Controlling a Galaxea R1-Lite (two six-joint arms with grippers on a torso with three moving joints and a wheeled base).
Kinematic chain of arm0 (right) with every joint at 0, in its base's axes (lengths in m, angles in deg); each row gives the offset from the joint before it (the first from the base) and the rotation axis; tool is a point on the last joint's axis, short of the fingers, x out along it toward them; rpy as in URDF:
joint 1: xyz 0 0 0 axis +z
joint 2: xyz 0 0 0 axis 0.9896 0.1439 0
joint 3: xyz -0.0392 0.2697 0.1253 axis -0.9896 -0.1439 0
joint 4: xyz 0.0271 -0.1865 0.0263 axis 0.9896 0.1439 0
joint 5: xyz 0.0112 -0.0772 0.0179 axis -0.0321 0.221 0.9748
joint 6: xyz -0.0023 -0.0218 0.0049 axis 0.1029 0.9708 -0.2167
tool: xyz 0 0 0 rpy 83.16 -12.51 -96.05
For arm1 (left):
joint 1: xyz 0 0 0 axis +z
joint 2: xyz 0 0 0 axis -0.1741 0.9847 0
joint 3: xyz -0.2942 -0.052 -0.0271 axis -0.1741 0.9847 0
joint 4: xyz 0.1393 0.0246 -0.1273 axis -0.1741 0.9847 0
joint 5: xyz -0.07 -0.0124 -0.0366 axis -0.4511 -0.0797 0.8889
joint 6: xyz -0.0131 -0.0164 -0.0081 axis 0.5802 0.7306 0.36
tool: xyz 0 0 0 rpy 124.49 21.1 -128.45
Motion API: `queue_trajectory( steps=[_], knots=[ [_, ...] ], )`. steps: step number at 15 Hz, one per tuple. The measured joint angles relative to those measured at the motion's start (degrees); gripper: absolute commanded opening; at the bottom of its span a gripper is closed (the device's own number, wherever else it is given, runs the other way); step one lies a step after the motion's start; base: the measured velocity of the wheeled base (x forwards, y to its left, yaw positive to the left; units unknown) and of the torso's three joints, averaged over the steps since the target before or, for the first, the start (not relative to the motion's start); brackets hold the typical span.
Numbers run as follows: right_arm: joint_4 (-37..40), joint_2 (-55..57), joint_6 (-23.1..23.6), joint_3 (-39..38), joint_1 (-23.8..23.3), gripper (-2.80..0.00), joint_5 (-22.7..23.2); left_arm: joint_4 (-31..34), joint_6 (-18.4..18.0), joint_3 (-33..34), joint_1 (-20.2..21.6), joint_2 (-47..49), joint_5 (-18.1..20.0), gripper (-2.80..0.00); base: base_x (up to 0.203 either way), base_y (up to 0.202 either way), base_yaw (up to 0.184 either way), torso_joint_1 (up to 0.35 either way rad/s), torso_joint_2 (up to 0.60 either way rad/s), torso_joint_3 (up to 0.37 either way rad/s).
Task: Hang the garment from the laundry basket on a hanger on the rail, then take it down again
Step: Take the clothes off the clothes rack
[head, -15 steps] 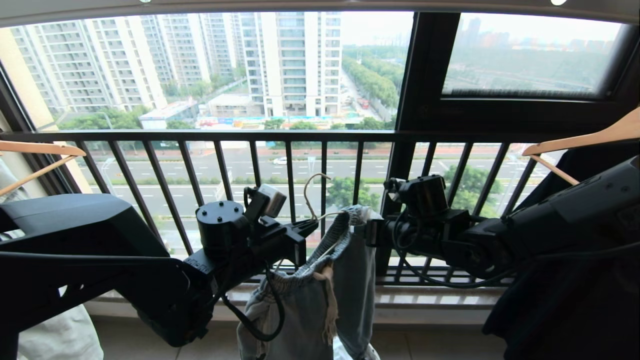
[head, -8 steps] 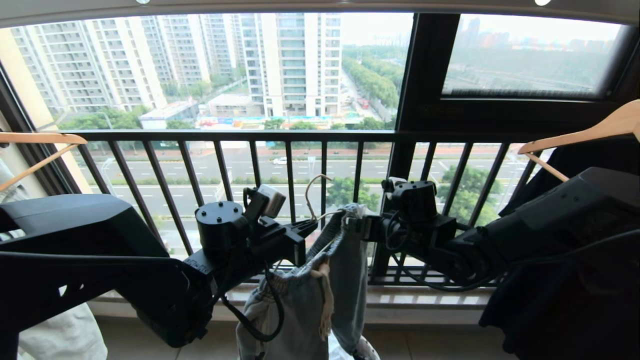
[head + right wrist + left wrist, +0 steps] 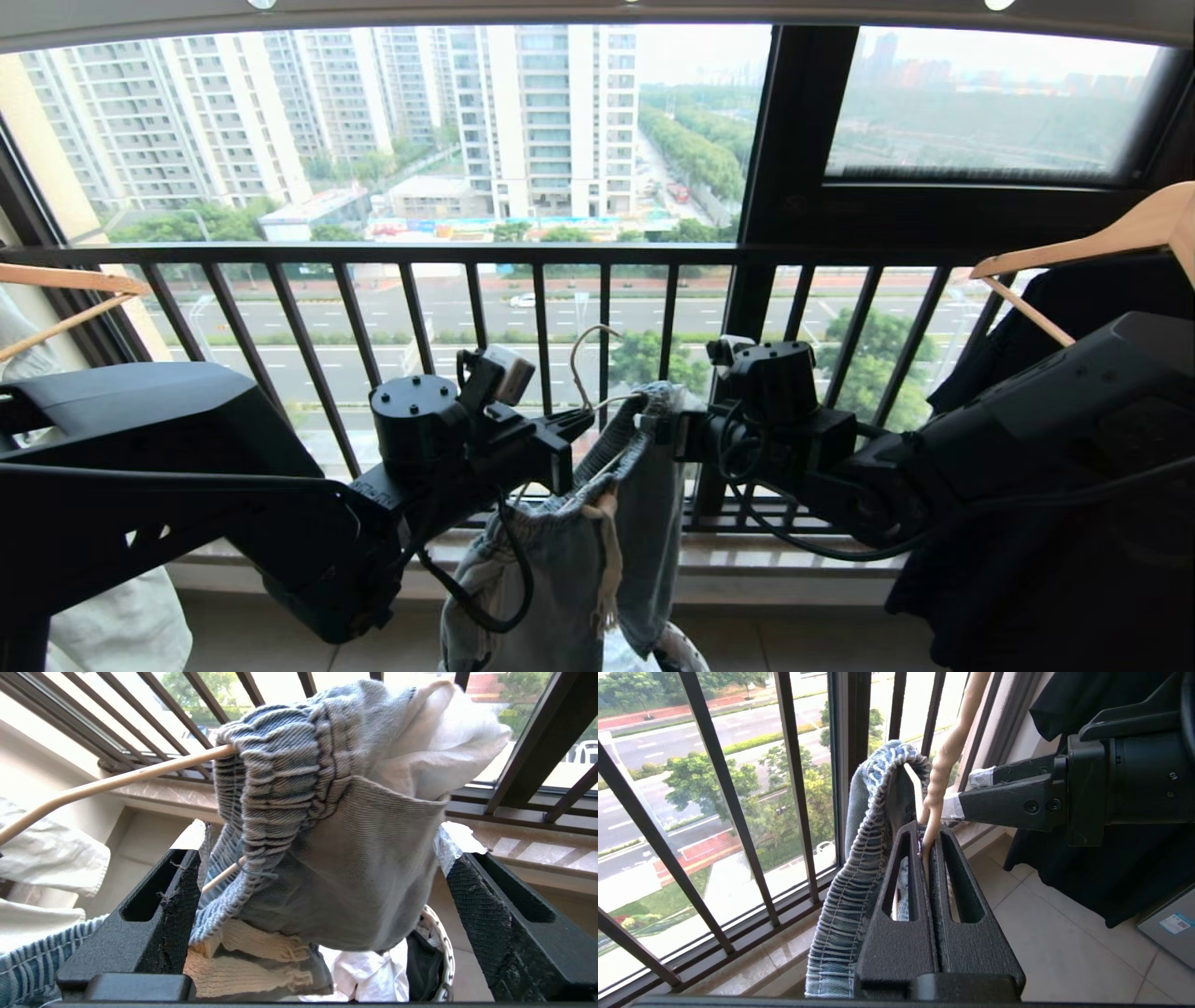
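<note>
The garment, my washed blue-grey denim shorts, hangs in front of the black window railing, its ribbed waistband draped over the hanger between my two arms, the legs falling toward the floor. Beside it on my right hangs a black shirt under a wooden hanger; another wooden hanger shows at my far left. Below the shorts sits the laundry basket, only its patterned rim visible, with white cloth inside. My left gripper is clamped tight on the cream wire of the hanger, just below its hooked neck, holding it up. My right gripper stands spread wide, its fingers either side of the bunched waistband and white pocket lining, gripping nothing. The cream drawstring dangles down the front.
</note>
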Motion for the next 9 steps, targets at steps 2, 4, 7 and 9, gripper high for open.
queue_trajectory(
  steps=[2, 4, 7, 9],
  knots=[
    [-0.2, 0.9, -0.2, 0.6, 0.4, 0.00, -0.3, 0.0, 0.2, 0.0, 0.0, -0.5, 0.0, -2.80, 0.000, 0.000, 0.000, 0.000, 0.00, 0.000],
    [-0.8, 2.4, -0.4, 1.8, -0.2, 0.00, -0.8, 0.1, 0.3, 0.1, 0.0, -1.2, 0.1, -2.80, 0.000, 0.000, 0.000, 0.000, 0.00, 0.000],
    [-2.3, 4.4, -0.3, 3.3, -1.1, -2.80, -3.6, 0.1, 0.3, 0.2, 0.0, -1.6, 0.0, -2.80, 0.000, 0.000, 0.000, 0.000, 0.00, 0.000],
    [-2.5, 4.9, -0.2, 3.9, -2.6, -2.80, -4.2, 0.0, 0.2, 0.1, 0.1, -1.7, 0.0, -2.80, 0.000, 0.000, 0.000, 0.000, 0.00, 0.000]
  ],
)
